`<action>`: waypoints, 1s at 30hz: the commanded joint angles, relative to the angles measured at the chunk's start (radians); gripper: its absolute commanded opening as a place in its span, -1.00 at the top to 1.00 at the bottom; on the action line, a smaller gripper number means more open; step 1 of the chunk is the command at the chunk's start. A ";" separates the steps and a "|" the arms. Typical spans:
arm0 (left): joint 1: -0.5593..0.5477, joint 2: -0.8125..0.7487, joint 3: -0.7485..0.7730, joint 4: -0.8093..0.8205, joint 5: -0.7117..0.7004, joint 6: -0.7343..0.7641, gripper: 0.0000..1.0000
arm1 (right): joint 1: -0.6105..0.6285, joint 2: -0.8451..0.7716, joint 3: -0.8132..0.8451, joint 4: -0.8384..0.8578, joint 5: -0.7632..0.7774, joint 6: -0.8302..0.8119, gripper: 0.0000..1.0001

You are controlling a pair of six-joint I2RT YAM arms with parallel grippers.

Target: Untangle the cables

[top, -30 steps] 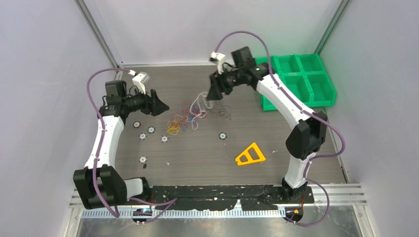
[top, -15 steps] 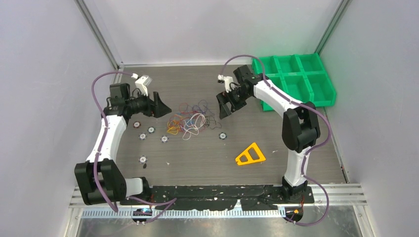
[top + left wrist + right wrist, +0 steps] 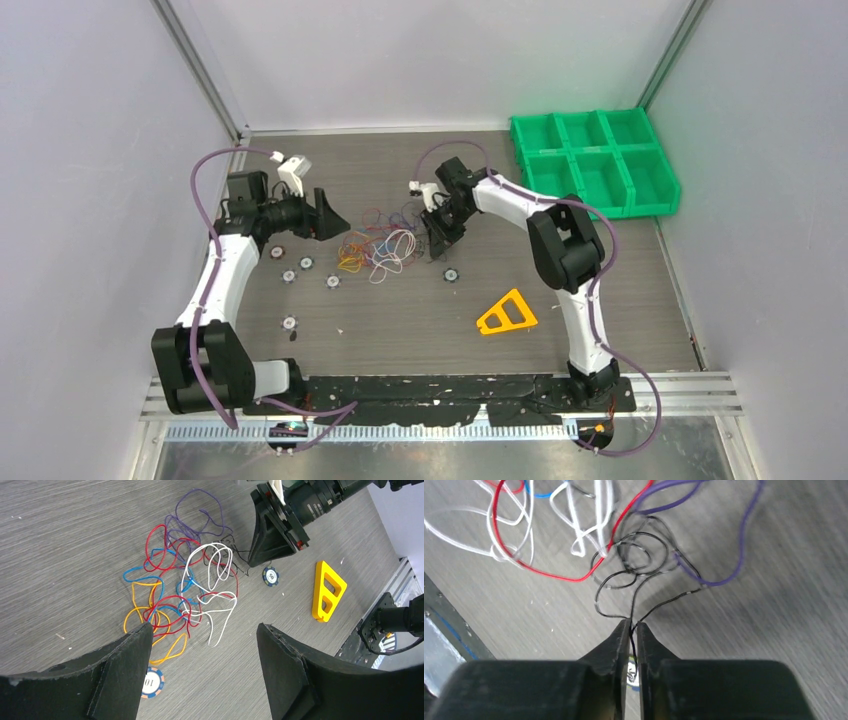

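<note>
Pinching black cable [image 3: 633, 600] in clenched right gripper [image 3: 634, 625], right of cables [image 3: 375, 245], midway from table's [image 3: 400, 310] front to back; holding left gripper [image 3: 203, 630] spread wide at their left.

The left arm [image 3: 222, 275] and right arm [image 3: 505, 197] have white links and black joints. A purple hose [image 3: 194, 183] runs along each. Fingers [image 3: 300, 680] are black wedges.

The cables [image 3: 378, 247] lie heaped mid-bench [image 3: 400, 335], with my left hand [image 3: 338, 216] just left of them and my right hand [image 3: 436, 250] at their right edge, seemingly pinching one strand. Tokens [image 3: 333, 282] sit before the heap to the left, one more just before my right hand. The triangular piece [image 3: 507, 313] lies nearer me on the right, and the compartment tray [image 3: 600, 209] is in the far right corner.
</note>
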 commanded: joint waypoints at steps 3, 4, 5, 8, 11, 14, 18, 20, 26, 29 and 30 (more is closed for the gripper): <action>-0.005 -0.060 0.010 0.039 -0.017 -0.002 -0.53 | -0.003 -0.207 -0.035 -0.091 -0.073 -0.063 0.88; -0.005 -0.068 0.011 0.032 -0.023 -0.002 -0.53 | -0.015 -0.295 -0.044 -0.093 -0.073 -0.069 0.89; -0.005 -0.076 0.015 0.029 -0.025 -0.002 -0.52 | -0.023 -0.340 -0.056 -0.100 -0.072 -0.082 0.89; -0.005 -0.098 0.016 0.020 -0.030 -0.002 -0.52 | -0.095 -0.514 -0.054 -0.120 -0.074 -0.111 0.89; -0.007 -0.120 0.023 0.019 -0.016 0.004 -0.53 | -0.147 -0.590 -0.019 -0.179 -0.086 -0.168 0.89; -0.029 -0.155 0.046 0.015 0.040 0.045 -0.55 | -0.189 -0.636 0.042 -0.247 -0.138 -0.204 0.89; -0.150 -0.228 0.056 0.060 0.053 0.121 -0.66 | -0.195 -0.661 0.112 -0.268 -0.222 -0.208 0.89; -0.224 -0.261 0.046 0.108 0.037 0.146 -0.97 | -0.194 -0.659 0.144 -0.265 -0.271 -0.188 0.89; -0.402 -0.213 0.095 0.227 -0.043 0.096 -0.99 | -0.141 -0.642 0.180 -0.272 -0.344 -0.196 0.89; -0.470 -0.139 0.166 0.261 -0.049 0.084 -0.99 | -0.090 -0.644 0.174 -0.284 -0.363 -0.228 0.89; -0.495 -0.113 0.197 0.264 -0.042 0.082 -0.99 | -0.064 -0.643 0.176 -0.295 -0.352 -0.238 0.89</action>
